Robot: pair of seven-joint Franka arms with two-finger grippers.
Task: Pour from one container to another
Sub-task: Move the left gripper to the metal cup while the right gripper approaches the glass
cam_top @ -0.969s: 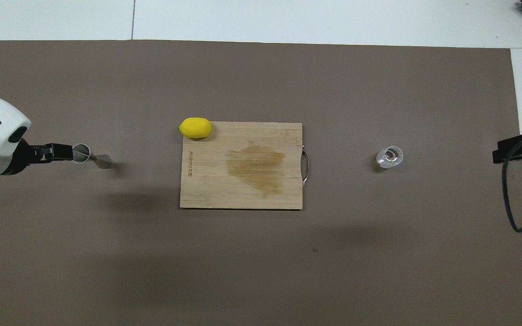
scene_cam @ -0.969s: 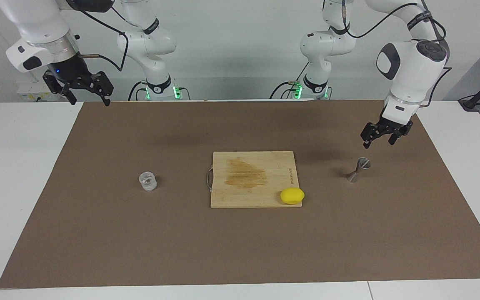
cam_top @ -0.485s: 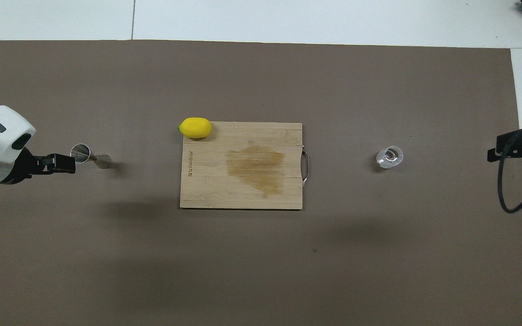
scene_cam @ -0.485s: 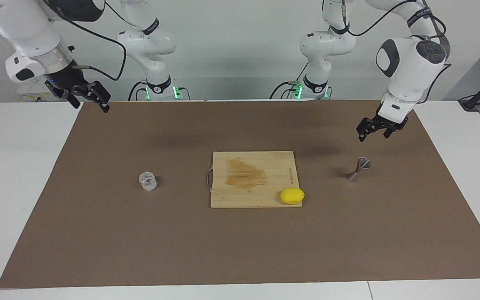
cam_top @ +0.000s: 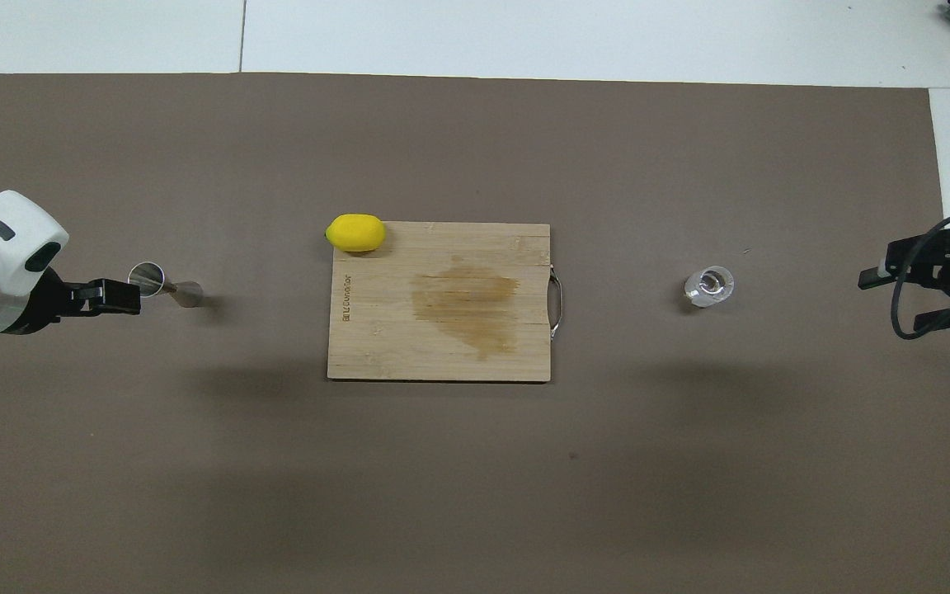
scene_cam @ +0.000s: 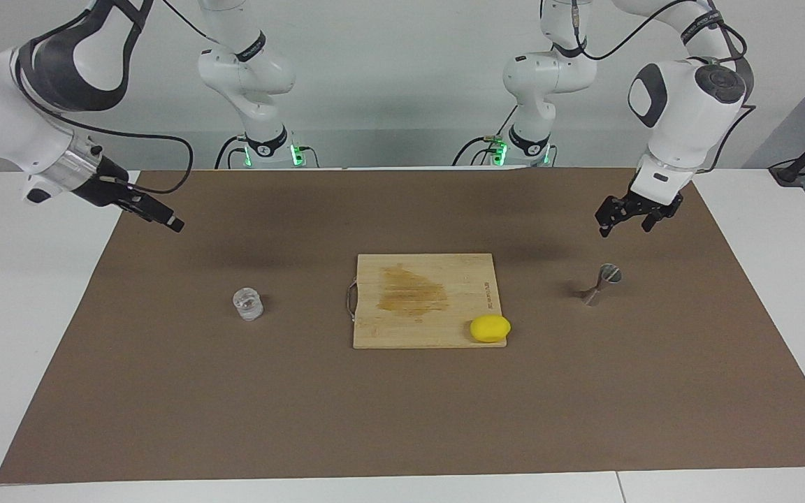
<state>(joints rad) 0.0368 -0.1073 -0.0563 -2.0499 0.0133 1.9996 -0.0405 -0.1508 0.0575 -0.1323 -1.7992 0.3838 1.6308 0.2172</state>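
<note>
The clear glass cup [scene_cam: 248,304] stands on the brown mat toward the right arm's end, also in the overhead view [cam_top: 709,286]. The steel jigger [scene_cam: 602,283] stands upright toward the left arm's end, also seen from above [cam_top: 163,285]. My left gripper [scene_cam: 624,228] hangs open and empty in the air over the mat close by the jigger, apart from it; from above [cam_top: 124,295] it reaches the jigger's rim. My right gripper [scene_cam: 168,222] is open and empty, held high over the mat's edge, well apart from the cup; it shows at the overhead view's edge [cam_top: 891,301].
A wooden cutting board [scene_cam: 423,279] with a damp stain and a metal handle lies mid-mat between cup and jigger. A yellow lemon [scene_cam: 490,327] sits on the board's corner farthest from the robots, toward the left arm's end. White table [scene_cam: 25,314] surrounds the mat.
The right arm has swung down and inward, its gripper now lower, tilted slightly and closer to the cup. The left gripper has shifted slightly sideways.
</note>
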